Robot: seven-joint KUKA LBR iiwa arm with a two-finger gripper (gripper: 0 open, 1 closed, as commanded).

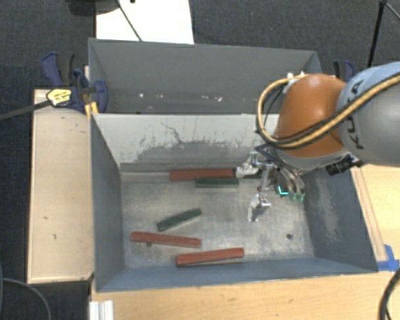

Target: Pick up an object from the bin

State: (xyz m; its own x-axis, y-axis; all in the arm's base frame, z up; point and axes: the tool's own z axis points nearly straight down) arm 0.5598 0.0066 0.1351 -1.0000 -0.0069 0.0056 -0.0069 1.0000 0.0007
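Hanging over bare floor in the right half of the bin [109, 199], the gripper [258, 209] may be open or closed; this angle does not tell. Nearest, to its left by the back wall, lies a red-brown bar [201, 175], seemingly touching a dark green bar [217, 183]. A green stick [179, 219] and two red bars [166, 239] [209, 257] lie front-left.

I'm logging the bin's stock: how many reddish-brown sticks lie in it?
3: back stick by the far wall, left stick at front left, front stick nearest the front wall. The arm may hide more at right.
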